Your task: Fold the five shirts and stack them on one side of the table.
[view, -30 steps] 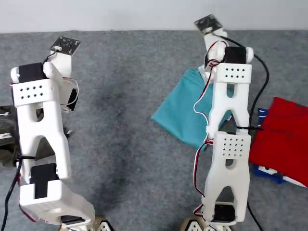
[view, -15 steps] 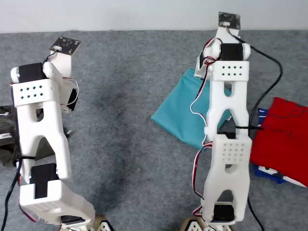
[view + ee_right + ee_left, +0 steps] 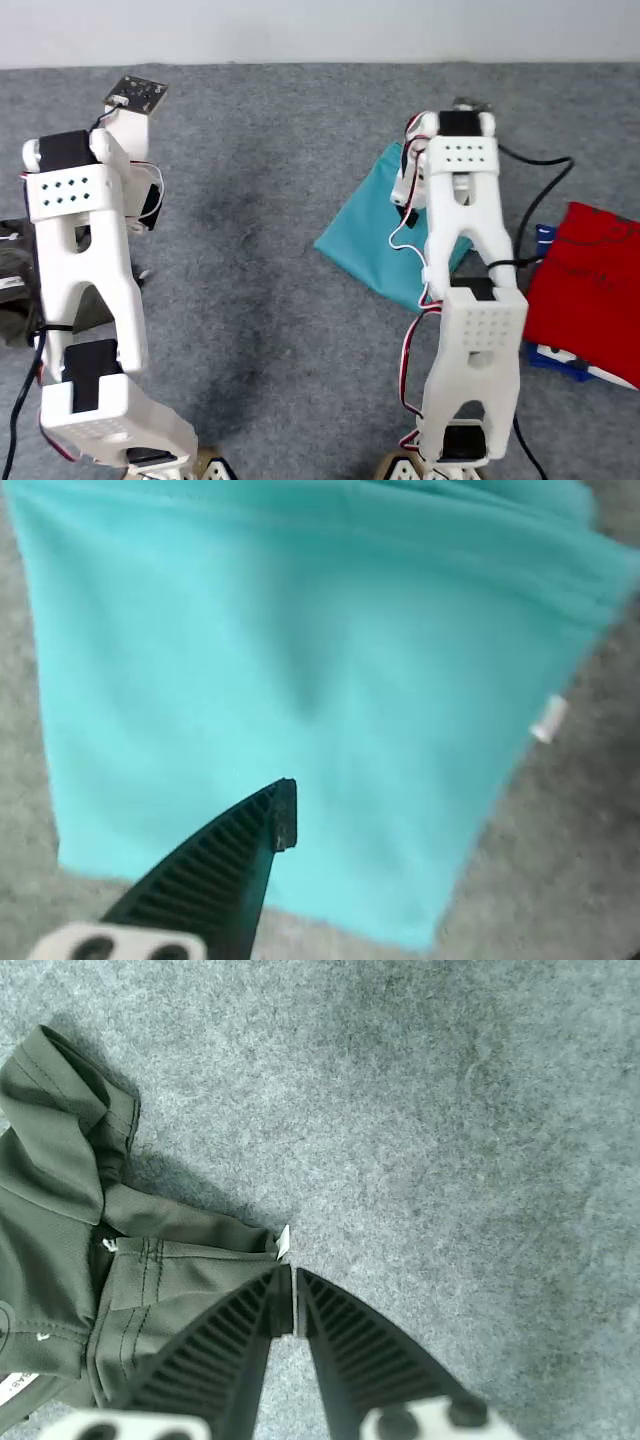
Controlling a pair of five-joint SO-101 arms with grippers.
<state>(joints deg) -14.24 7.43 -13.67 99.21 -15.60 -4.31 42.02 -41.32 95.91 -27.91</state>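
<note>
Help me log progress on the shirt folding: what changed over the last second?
The right arm drew its wrist back toward its base and lowered it over the teal shirt. Nothing was visibly taken hold of or let go. The left arm, the teal shirt, the red shirt and the dark green shirt stayed put.
</note>
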